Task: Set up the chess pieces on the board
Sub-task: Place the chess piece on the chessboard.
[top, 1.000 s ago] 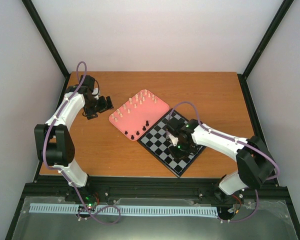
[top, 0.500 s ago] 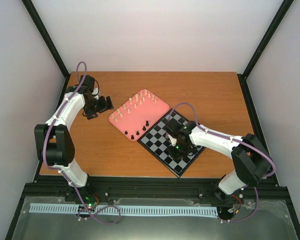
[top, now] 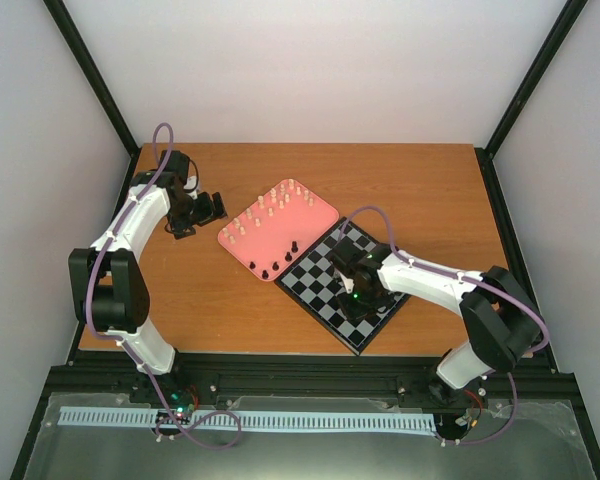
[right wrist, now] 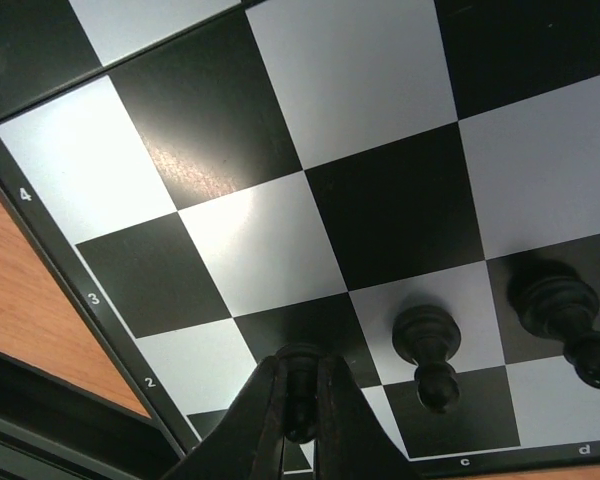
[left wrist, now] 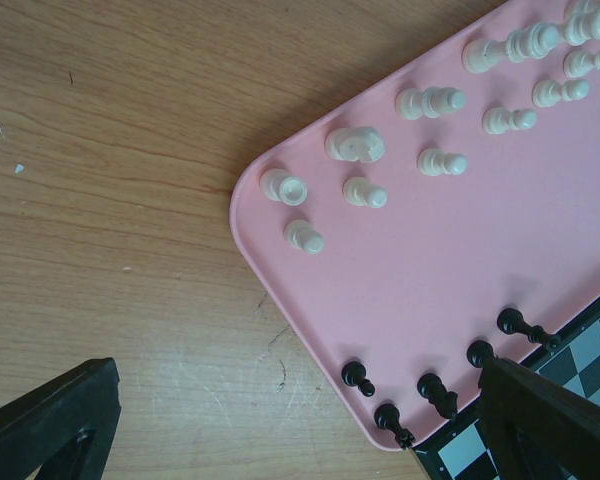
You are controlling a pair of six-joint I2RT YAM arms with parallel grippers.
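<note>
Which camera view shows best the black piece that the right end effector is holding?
The right wrist view: the black piece stands close up between the shut fingers of the right end effector. In the top view the arm hides it; the left wrist view does not reach it.

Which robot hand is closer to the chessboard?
Right. The right gripper is low over the chessboard, shut on a black chess piece. The left gripper is off past the pink tray, over the wooden table.

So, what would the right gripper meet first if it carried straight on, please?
Probably the board, just beneath the black piece the right gripper holds; the gap is hard to judge.
</note>
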